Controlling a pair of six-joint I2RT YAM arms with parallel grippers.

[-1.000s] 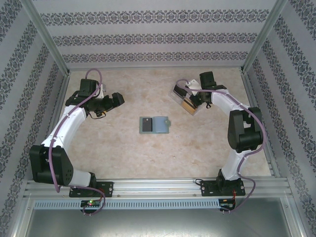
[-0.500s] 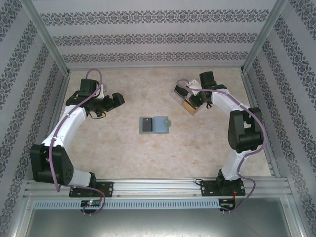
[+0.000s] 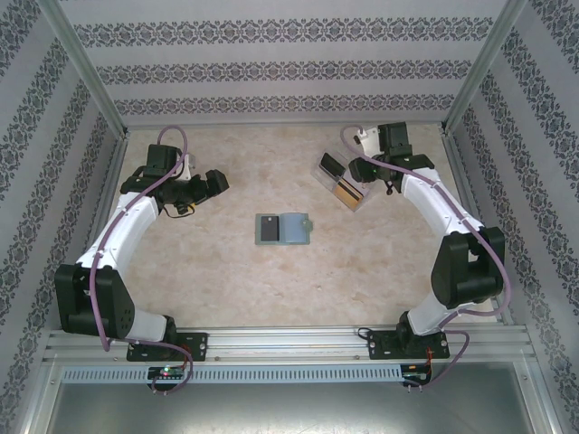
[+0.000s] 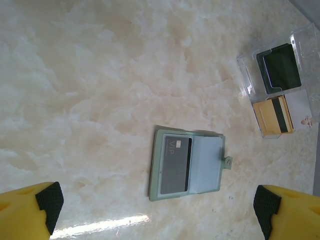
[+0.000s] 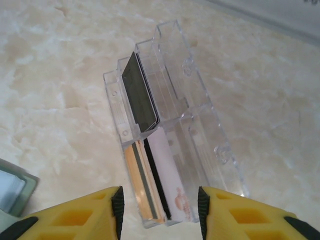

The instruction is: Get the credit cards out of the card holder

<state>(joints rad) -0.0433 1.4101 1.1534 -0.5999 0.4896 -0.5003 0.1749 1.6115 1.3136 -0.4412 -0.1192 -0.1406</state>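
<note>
The grey-green card holder [image 3: 283, 229] lies open and flat mid-table, also seen in the left wrist view [image 4: 205, 162]. A dark grey credit card [image 4: 175, 165] sits in its left panel. More cards stand in a clear plastic box [image 3: 342, 181]: a golden-yellow one [image 5: 137, 182], a white one [image 5: 167, 175] and a dark one [image 5: 142, 97]. My right gripper [image 5: 159, 210] hovers open over the near end of that box, with no card between its pads. My left gripper [image 4: 157, 207] is wide open and holds nothing, well to the left of the holder [image 3: 220, 181].
Patterned walls close in the table on the left, back and right. The clear box [image 4: 277, 82] sits at the far right of centre. Bare marbled tabletop [image 3: 271, 289] surrounds the holder.
My right gripper has opened and risen higher above the clear box, with the arm swinging outward. The left arm and the card holder have stayed put.
</note>
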